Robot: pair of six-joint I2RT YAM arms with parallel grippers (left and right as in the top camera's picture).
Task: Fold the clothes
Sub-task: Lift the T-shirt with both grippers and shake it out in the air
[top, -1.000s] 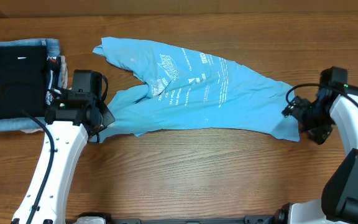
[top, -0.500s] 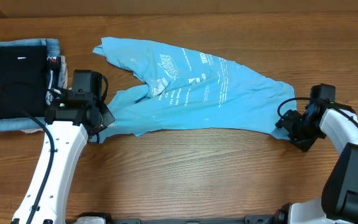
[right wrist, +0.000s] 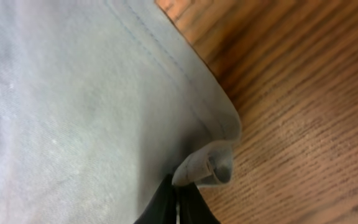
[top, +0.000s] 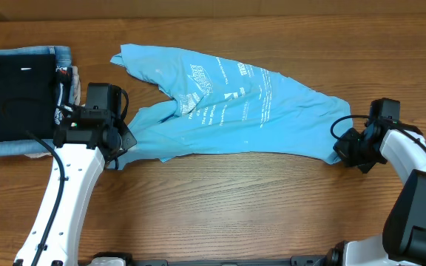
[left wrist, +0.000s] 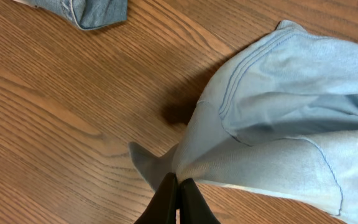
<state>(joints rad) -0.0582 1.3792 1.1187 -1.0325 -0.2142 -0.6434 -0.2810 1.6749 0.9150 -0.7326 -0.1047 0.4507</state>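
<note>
The clothes, a light sky-blue T-shirt [top: 228,103] with white print, lie crumpled across the middle of the wooden table. My left gripper [top: 120,148] is at the shirt's lower-left corner, shut on a pinch of the fabric. In the left wrist view the black fingertips [left wrist: 169,193] meet on a fold of the shirt [left wrist: 278,124]. My right gripper [top: 344,153] is at the shirt's lower-right corner. In the right wrist view that gripper [right wrist: 178,190] is shut on the curled hem of the shirt [right wrist: 73,93].
A stack of folded garments sits at the far left, a black one [top: 17,100] on top of a denim-blue one [top: 61,54]. A corner of the denim [left wrist: 92,9] shows in the left wrist view. Bare wood [top: 235,207] runs along the front.
My right gripper moved left onto the shirt's lower-right corner and closed on the hem. The left arm and its grip have not moved.
</note>
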